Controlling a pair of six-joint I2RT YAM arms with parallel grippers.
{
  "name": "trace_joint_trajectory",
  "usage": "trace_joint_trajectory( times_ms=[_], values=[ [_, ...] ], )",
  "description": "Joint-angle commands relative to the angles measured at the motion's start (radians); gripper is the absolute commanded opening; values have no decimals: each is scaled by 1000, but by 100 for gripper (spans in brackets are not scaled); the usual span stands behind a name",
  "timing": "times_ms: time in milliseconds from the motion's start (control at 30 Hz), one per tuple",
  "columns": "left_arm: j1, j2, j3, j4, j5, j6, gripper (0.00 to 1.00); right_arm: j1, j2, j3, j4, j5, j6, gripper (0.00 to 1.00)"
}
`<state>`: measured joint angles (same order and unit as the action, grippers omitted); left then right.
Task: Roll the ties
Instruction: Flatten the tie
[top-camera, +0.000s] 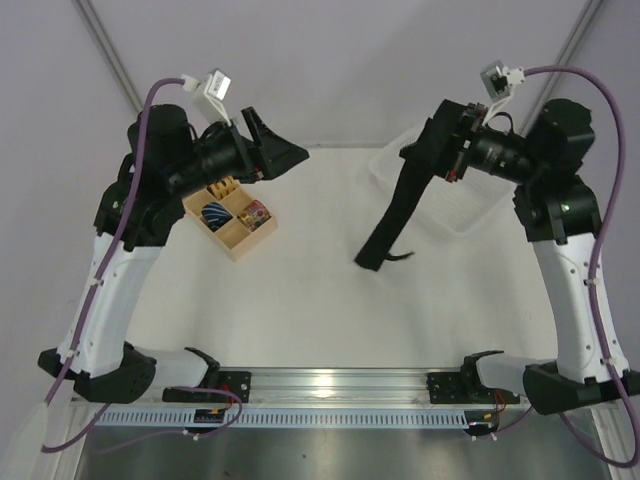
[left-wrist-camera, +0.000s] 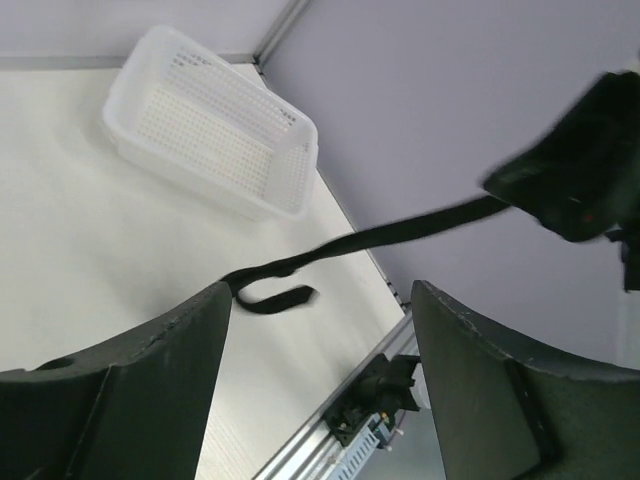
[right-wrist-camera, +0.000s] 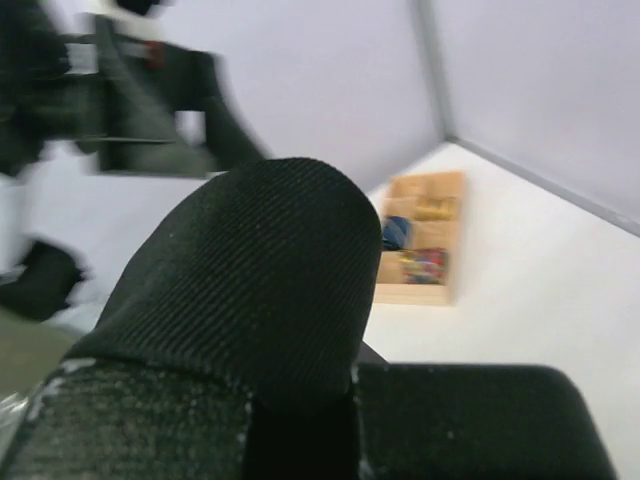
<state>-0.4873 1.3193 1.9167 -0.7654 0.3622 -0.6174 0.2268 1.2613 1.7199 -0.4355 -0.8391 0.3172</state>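
The step in hand looks like laying out: one tie is lifted clear and must go down flat before any rolling can start. Nearest the arm bases, the lower end of the plain black fabric necktie (top-camera: 400, 205) hangs above the white table (top-camera: 300, 320), where it curls into a small hook. From there the strip rises slantwise, narrow and fairly taut, to the right gripper (top-camera: 445, 150). That gripper is clamped on the upper part of the necktie, and its wrist view shows ribbed black cloth (right-wrist-camera: 260, 270) bulging over the fingers and filling most of the picture.

The left gripper (top-camera: 275, 140) hangs high on the other side, well apart from the necktie, with its jaws spread wide and nothing between them. In its own view the necktie (left-wrist-camera: 380, 235) crosses ahead of the fingertips and beyond them.

The next move probably calls for the right arm to lower and draw the strip straight along the table. The free left gripper would then have to pin or pick up one end to begin the coil.

Below the left gripper sits a light wooden compartment box (top-camera: 243, 252) holding small colourful rolls. Farthest back, behind the right gripper, stands a white perforated plastic basket (top-camera: 460, 215).
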Motion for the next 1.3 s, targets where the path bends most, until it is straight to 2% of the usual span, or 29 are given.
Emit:
trace_joint_trajectory(
  times_ms=[0, 67, 100, 133, 233, 367, 400, 433, 467, 500, 567, 667, 700, 733, 800, 833, 933, 967, 1067, 1267],
  values=[
    [12, -87, -22, 6, -60, 74, 79, -41, -80, 73, -64, -365, 116, 0],
    [12, -144, -62, -12, -100, 90, 79, -40, -121, 52, 39, -440, 256, 0],
    [12, -166, -79, -15, -111, 90, 79, -31, -134, 11, 175, -459, 401, 0],
    [12, -204, -117, -18, -124, 88, 79, -15, -146, -8, 240, -477, 477, 0],
    [12, -271, -191, -14, -183, 71, 79, 84, -123, -33, 278, -488, 536, 0],
    [12, -362, -268, -49, -239, 58, 79, 256, 44, -68, 115, -531, 439, 0],
    [12, -371, -271, -63, -265, 61, 79, 290, 158, -88, 91, -549, 422, 0],
    [12, -380, -275, -80, -282, 59, 79, 346, 215, -103, 63, -575, 393, 4],
    [12, -394, -275, -115, -298, 58, 79, 361, 287, -97, 25, -575, 275, 7],
    [12, -402, -275, -130, -310, 56, 79, 368, 412, -82, -88, -565, 211, 10],
    [12, -425, -278, -166, -333, 50, 79, 376, 550, -15, -184, -491, 59, 11],
    [12, -445, -291, -219, -361, 27, 79, 390, 775, 152, -377, -321, -45, 11],
    [12, -453, -294, -238, -361, 22, 78, 394, 830, 218, -479, -233, -79, 17],
    [12, -459, -310, -268, -390, 10, 78, 399, 925, 272, -532, -134, -95, 18],
    [12, -476, -338, -288, -407, -1, 78, 407, 1004, 377, -619, -91, -102, 29],
    [12, -477, -366, -301, -408, -7, 78, 410, 1030, 386, -623, -39, -96, 33],
    [12, -463, -399, -322, -417, -5, 80, 422, 1075, 388, -597, 24, -75, 55],
    [12, -454, -410, -321, -405, -2, 81, 428, 1070, 388, -598, 53, -78, 64],
    [12, -396, -433, -338, -393, -2, 82, 411, 985, 321, -547, 165, -41, 75],
    [12, -281, -538, -241, -318, 13, 92, 313, 794, 179, -546, 383, -50, 87]
  ],
)
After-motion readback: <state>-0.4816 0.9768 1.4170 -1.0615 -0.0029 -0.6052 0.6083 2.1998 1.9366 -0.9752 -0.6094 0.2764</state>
